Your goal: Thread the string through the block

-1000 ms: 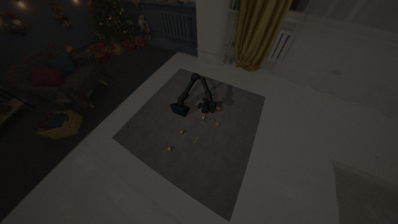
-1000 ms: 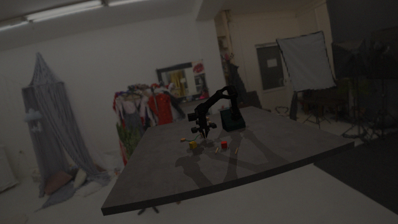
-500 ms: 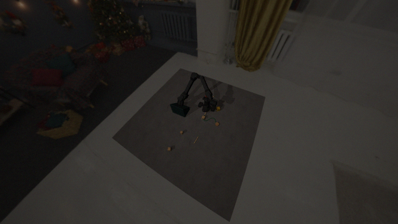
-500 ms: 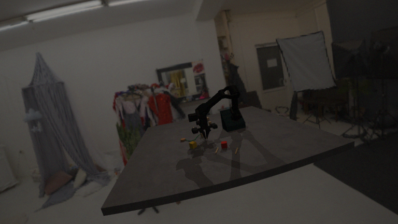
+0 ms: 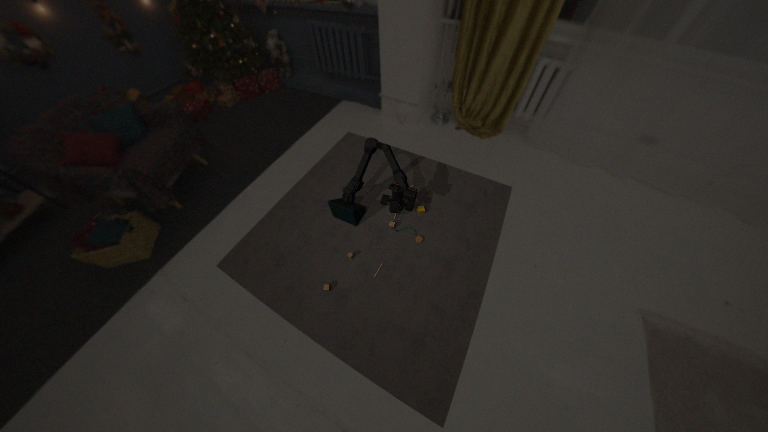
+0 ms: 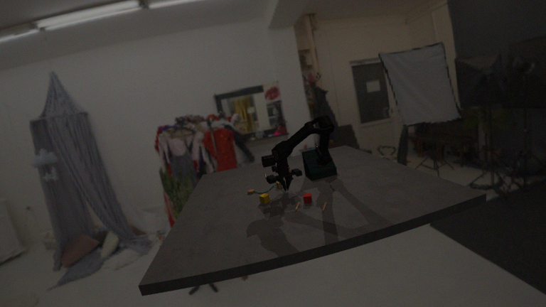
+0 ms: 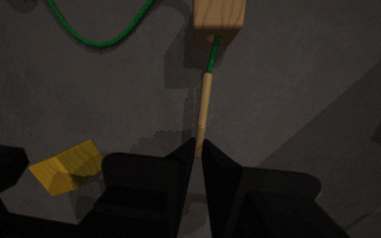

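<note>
The stick (image 7: pixel 203 109) is pinched in the nearly closed claw (image 5: pixel 398 213) (image 6: pixel 286 189) (image 7: pixel 198 142), well inside the table's edges (image 5: pixel 331 339) (image 6: pixel 281 264); green string (image 7: pixel 213 56) is seen between pale wood and block (image 5: pixel 392 224) (image 6: pixel 279 185) (image 7: pixel 219 17).
</note>
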### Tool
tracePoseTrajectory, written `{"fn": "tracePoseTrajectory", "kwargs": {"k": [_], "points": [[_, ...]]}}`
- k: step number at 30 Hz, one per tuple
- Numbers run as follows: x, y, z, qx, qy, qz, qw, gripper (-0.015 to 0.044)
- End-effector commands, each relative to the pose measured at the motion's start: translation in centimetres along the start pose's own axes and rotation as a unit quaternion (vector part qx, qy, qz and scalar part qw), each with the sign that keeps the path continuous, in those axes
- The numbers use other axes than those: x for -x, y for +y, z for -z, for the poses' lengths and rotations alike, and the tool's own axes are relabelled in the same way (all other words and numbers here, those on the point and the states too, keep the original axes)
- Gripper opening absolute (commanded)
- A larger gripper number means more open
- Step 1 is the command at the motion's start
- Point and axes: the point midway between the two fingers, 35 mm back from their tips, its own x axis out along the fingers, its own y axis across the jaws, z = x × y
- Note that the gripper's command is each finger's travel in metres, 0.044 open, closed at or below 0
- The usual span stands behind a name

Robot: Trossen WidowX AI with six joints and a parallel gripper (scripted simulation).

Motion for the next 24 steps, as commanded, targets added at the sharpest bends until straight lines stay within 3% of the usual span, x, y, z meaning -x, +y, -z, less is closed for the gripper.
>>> {"fn": "tracePoseTrajectory", "kwargs": {"k": [1,24], "points": [[-0.1,-0.8,0.5,0.021,0.003,0.001,1.000,0.0000],[0.2,-3.6,2.0,0.104,0.006,-0.001,0.995,0.0000]]}}
